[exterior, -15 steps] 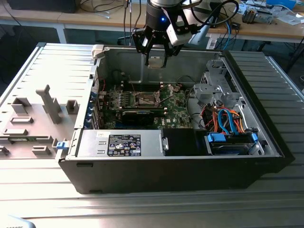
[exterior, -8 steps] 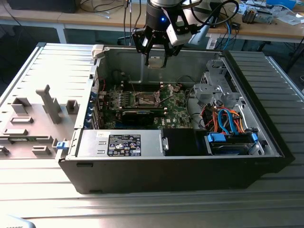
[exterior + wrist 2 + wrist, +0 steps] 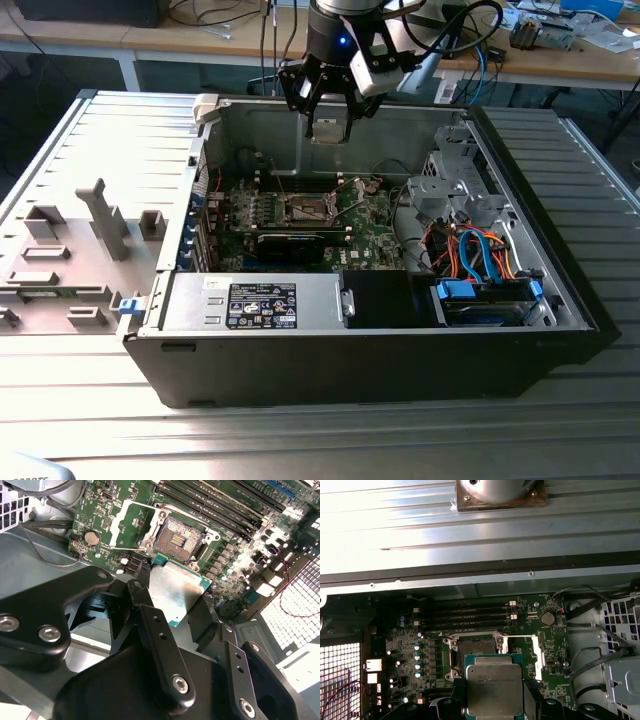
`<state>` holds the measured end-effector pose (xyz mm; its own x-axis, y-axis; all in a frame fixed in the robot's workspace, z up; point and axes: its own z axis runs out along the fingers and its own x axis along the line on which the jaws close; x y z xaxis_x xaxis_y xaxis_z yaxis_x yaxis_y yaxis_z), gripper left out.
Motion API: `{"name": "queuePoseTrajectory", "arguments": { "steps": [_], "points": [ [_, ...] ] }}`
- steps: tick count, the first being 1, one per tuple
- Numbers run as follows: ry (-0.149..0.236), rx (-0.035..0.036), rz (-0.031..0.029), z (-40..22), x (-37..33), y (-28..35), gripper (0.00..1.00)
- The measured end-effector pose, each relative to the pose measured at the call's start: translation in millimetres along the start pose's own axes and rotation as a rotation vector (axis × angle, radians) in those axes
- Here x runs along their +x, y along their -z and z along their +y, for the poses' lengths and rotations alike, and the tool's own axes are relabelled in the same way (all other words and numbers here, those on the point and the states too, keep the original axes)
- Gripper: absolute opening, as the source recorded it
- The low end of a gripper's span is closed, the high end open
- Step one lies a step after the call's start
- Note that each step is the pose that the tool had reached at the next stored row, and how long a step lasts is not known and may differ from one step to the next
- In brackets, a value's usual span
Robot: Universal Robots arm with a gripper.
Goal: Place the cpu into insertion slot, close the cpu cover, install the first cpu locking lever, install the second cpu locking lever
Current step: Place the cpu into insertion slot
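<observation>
Toward the far edge of the ribbed worktop point(image 3: 300, 440) an open computer case point(image 3: 380, 350) lies on its side, its dark wall facing the exterior view. Just inside that wall sit a labelled power supply point(image 3: 260, 300) and, toward the exterior view's right, a drive cage point(image 3: 485, 300) with blue clips and coloured cables. Grey fixtures point(image 3: 100, 215) stand on the worktop near its edge at the exterior view's left.

Farther in, a long black card point(image 3: 290, 245) lies across the green board point(image 3: 365, 215). Beyond the card is the slot point(image 3: 476, 645), bare and dark inside its silver border. The cover point(image 3: 536, 655) is swung open to one side of it, off the socket. Memory slots point(image 3: 470, 615) run along the slot's other side.

Above the board, near the case's far wall, hangs the end effector point(image 3: 330, 125). Its black fingers point(image 3: 532, 697) are clamped on two opposite edges of the cpu point(image 3: 494, 690). The chip is held with its silver top toward the first wrist view. It sits clear of the slot, not seated. Behind the case, a wooden desk point(image 3: 560, 60) carries cables and loose parts.
</observation>
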<state>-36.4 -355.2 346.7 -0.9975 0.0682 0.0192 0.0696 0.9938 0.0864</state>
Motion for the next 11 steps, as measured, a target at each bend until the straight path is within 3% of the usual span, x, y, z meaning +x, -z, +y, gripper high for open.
{"name": "queuePoseTrajectory", "arguments": {
  "steps": [11],
  "points": [
    [-0.017, -0.0003, -0.0014, 0.0, 0.0, 0.0, 0.54]
  ]
}}
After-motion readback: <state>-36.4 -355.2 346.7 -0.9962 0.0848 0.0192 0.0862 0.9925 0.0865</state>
